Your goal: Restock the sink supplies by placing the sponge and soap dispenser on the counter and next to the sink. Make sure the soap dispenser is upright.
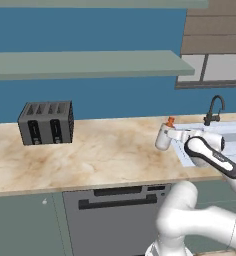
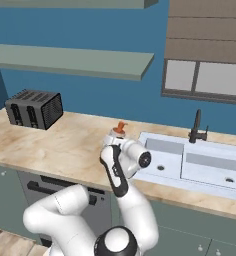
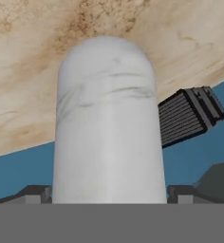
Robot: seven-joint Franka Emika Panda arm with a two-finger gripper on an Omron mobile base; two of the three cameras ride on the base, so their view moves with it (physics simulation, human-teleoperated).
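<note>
Pincer (image 3: pixel 109 192) grips tilted soap dispenser (image 3: pixel 109 123) over counter (image 1: pixel 90 150)

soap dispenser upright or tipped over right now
Tilted. The soap dispenser is held over the counter left of the sink, orange pump on top, white body gripped between the jaws.

The arm reaches forward, its hand (image 3: pixel 109 192) turned sideways, fingers gripping the soap dispenser.

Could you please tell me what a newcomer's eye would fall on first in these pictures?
The white soap bottle with its orange pump is held tilted over the counter just left of the sink, between the gripper fingers. A dark toaster sits far left by the blue wall.
</note>
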